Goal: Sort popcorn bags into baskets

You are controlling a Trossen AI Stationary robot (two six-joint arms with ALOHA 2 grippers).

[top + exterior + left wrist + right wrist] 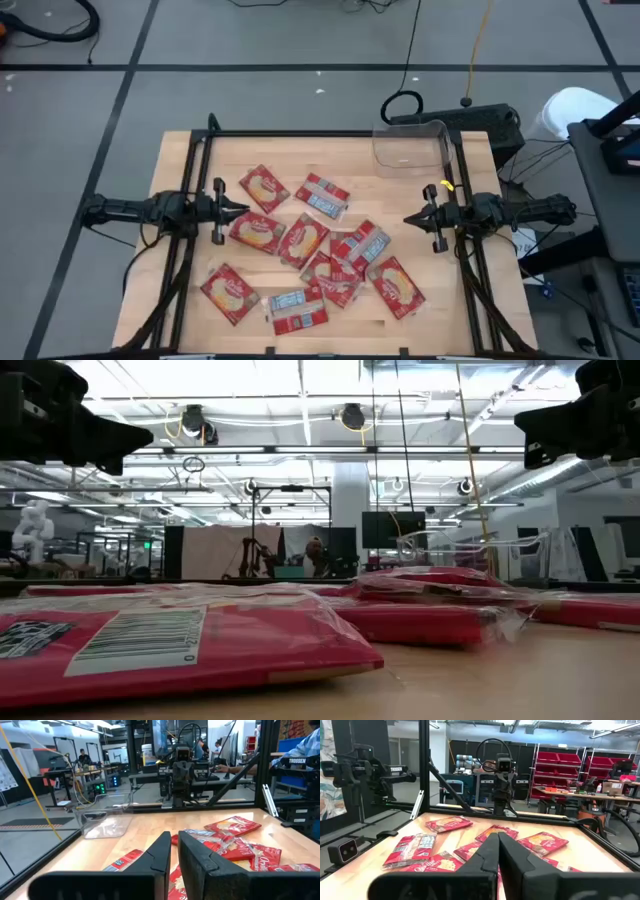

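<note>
From above, the wooden table [190, 160] carries my work. My left gripper [243, 211] hangs over the table's left side, jaws nearly together with only a slit between them, holding nothing. My right gripper [409, 219] hangs over the table's right side, clenched tight and empty. Between them the popcorn bags [305, 242] lie scattered across the table's middle and near edge, several overlapping. The clear basket [410, 146] stands at the table's far right corner, no bag visible in it.

At table height, one red bag [170, 645] fills the near foreground with its barcode panel up, and more bags [430, 595] lie heaped behind it. My two arms show only as dark shapes over the table.

From my left wrist, my fingers [160, 851] stand a sliver apart, with bags [232, 826] on the table beyond them and the basket [105, 820] near the table's far edge.

From my right wrist, my fingers [490, 850] meet, and bags [449, 823] lie spread over the table ahead.
</note>
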